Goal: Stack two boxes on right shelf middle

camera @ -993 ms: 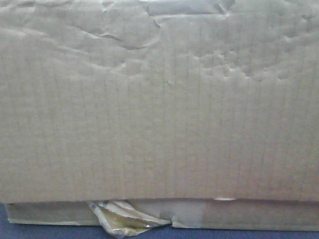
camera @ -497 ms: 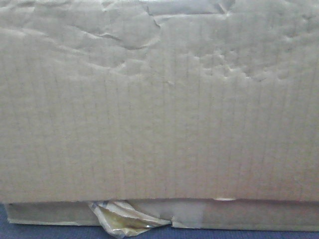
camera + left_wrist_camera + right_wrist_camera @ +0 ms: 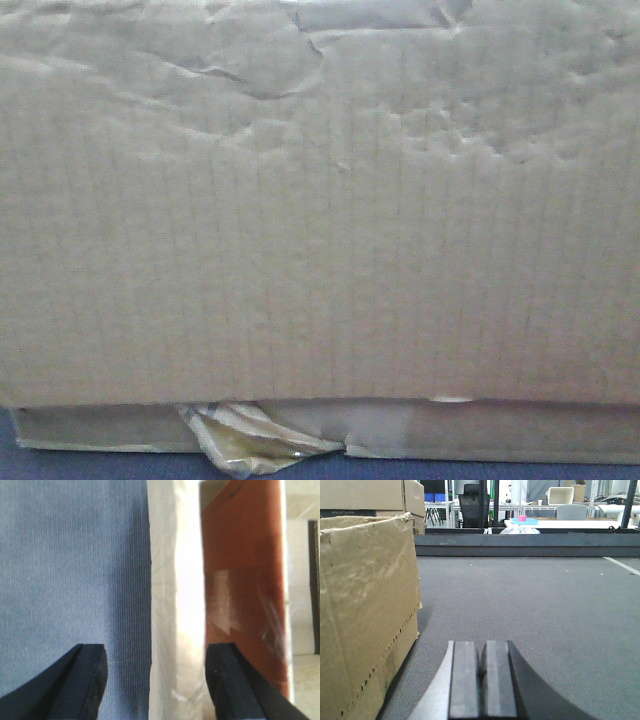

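Across the last second the front view stays unchanged: the tall box [image 3: 320, 220] sits on the flat box [image 3: 500, 430], whose yellowish tape scrap [image 3: 245, 440] pokes out beneath, both on the blue-grey desk [image 3: 545, 605]. The 2 boxes look stacked already, but no shelf is in sight, so I judge the transfer has not begun. The left claw [image 3: 156, 652] is released, its fingers straddling a pale box edge [image 3: 175, 605]. The right claw [image 3: 482, 655] is clenched on nothing, just beside the tall box.
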